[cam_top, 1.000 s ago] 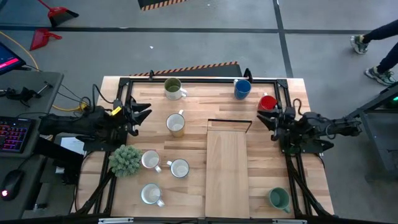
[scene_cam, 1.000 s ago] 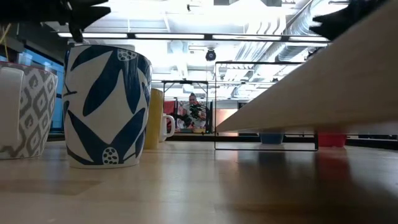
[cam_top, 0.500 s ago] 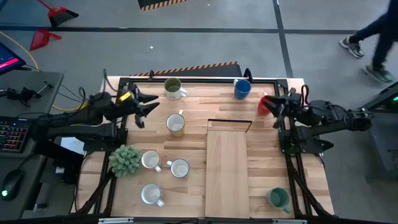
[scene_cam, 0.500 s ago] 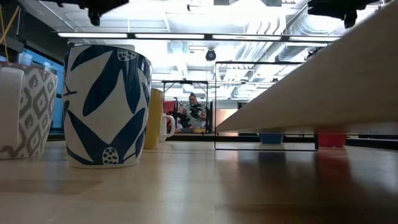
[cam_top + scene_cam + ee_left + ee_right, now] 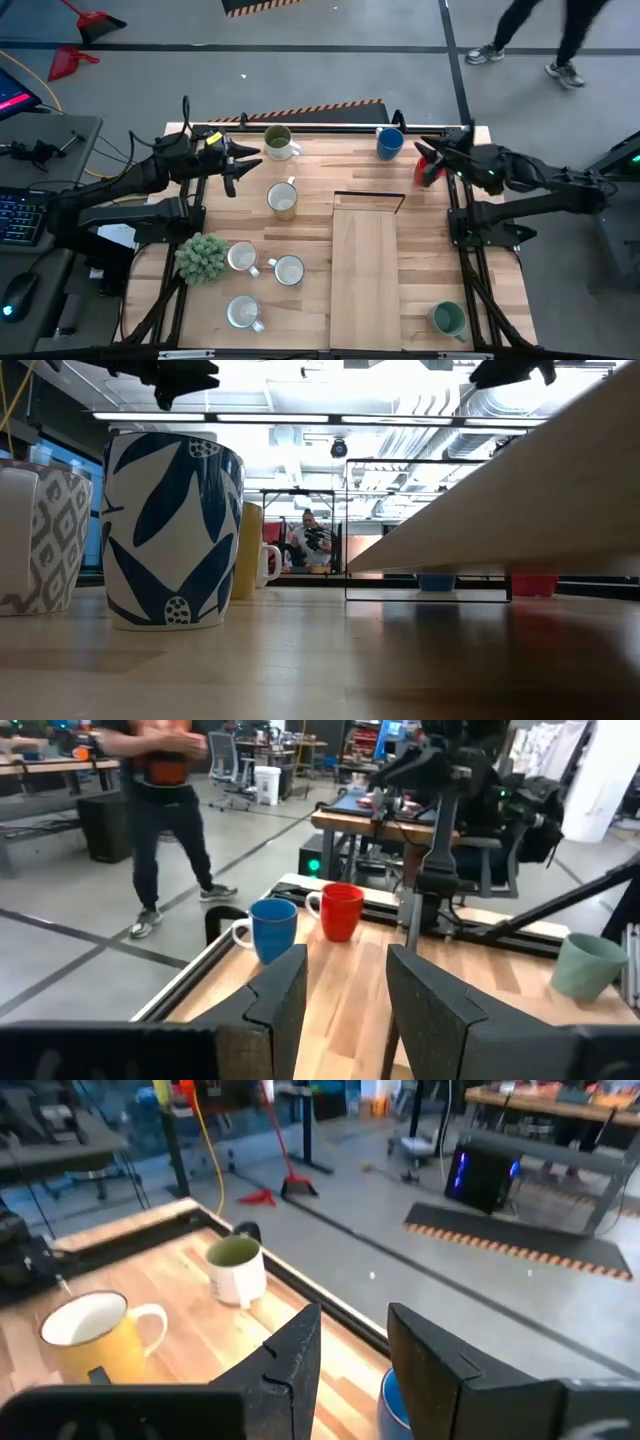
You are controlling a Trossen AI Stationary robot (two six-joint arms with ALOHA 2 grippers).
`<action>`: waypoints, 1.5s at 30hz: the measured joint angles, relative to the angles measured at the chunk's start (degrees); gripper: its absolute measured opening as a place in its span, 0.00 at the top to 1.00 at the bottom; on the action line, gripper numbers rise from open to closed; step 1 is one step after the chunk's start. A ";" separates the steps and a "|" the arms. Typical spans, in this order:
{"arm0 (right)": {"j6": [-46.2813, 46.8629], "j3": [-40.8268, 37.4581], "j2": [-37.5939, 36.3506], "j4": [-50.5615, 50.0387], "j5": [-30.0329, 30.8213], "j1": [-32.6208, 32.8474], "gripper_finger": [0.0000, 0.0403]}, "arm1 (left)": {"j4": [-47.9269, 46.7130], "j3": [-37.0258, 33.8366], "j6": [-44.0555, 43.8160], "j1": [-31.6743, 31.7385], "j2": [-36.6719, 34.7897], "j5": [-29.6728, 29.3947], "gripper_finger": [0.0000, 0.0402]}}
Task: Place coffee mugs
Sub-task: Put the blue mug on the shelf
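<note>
Above the worktop [image 5: 310, 230], left claw [image 5: 240, 163] at ten o'clock beside olive mug [image 5: 279, 143], right claw [image 5: 428, 158] at two o'clock over red mug [image 5: 424, 170]; both parted, empty, raised and swung toward the far edge since before.

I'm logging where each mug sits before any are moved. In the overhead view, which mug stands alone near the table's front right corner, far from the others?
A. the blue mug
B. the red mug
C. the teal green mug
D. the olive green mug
C. The teal green mug sits by itself at the front right corner, while the blue mug, red mug and olive green mug all stand along the far edge.
</note>
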 joint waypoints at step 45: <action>12.31 26.17 56.05 -21.83 -21.67 -29.77 0.73 | -6.32 0.00 -6.55 -9.30 0.08 -0.26 0.68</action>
